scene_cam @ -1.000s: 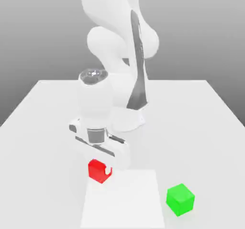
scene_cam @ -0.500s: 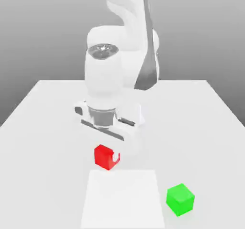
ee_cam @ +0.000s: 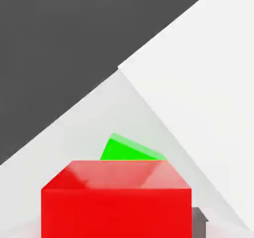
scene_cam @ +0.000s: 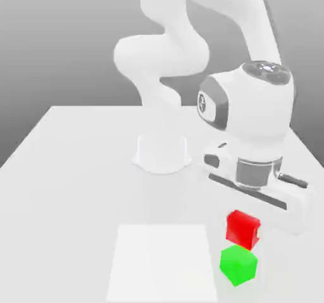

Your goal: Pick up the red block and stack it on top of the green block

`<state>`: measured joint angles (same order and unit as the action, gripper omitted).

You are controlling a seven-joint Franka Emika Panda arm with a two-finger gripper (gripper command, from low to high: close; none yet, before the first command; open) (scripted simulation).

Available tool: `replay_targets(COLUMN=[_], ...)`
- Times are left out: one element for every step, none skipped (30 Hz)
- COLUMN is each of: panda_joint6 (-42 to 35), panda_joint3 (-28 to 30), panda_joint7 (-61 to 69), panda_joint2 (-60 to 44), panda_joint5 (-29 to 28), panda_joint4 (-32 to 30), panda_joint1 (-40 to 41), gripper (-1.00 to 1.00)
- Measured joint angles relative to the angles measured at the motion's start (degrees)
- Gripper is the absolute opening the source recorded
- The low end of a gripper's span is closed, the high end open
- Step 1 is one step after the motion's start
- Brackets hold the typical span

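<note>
The gripper (scene_cam: 248, 232) grips the red block (scene_cam: 242, 227) in the air just above the green block (scene_cam: 238, 264), near the table's (scene_cam: 76, 169) front-right edge in the exterior view, so the carry looks nearly done; next, square it up, lower, release.

Quick count from where I'm at: one small bright red cube (scene_cam: 242, 227), one small bright green cube (scene_cam: 238, 265), one flat pale square patch (scene_cam: 163, 264) on one white tabletop (scene_cam: 69, 169). So two cubes total, that's the lot.
</note>
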<state>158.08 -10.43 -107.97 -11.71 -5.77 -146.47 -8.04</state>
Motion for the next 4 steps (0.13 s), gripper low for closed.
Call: replay_targets(panda_joint6=[1.3,1.3,1.3,1.3], panda_joint3=[0.4,0.4,0.4,0.4], panda_joint7=[-0.5,-0.5,-0.5,-0.5], panda_joint2=[-1.4,-1.4,-1.4,-1.4], panda_joint5=[-0.6,-0.6,-0.6,-0.6], panda_joint4=[0.1,0.1,0.1,0.1], panda_joint1=[-0.3,-0.3,-0.3,-0.3], gripper=[1.0,1.0,1.0,1.0])
